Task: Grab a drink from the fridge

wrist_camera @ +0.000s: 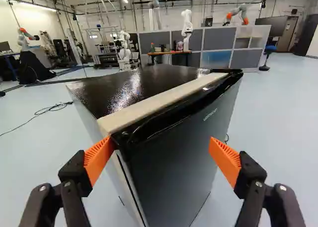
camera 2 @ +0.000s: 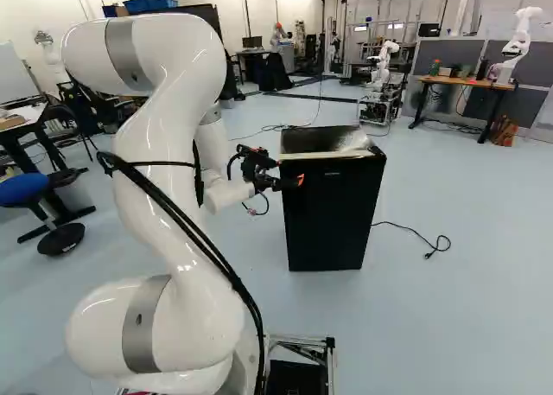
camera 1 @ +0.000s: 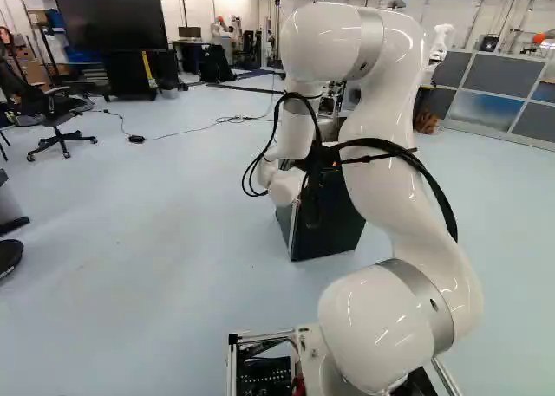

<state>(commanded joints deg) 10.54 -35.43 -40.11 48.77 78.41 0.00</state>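
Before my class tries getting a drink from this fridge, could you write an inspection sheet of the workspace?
Surface: pale blue floor, fridge standing on it
Job's things: fridge door looks shut; no drink seen
Clutter: office chair, off to one side
Gripper: jaws open, one orange pad at the fridge's top corner; contact unclear
Cables: black cables along the arm; cord with plug on floor beside fridge
Surroundings: desk, another robot, partitions
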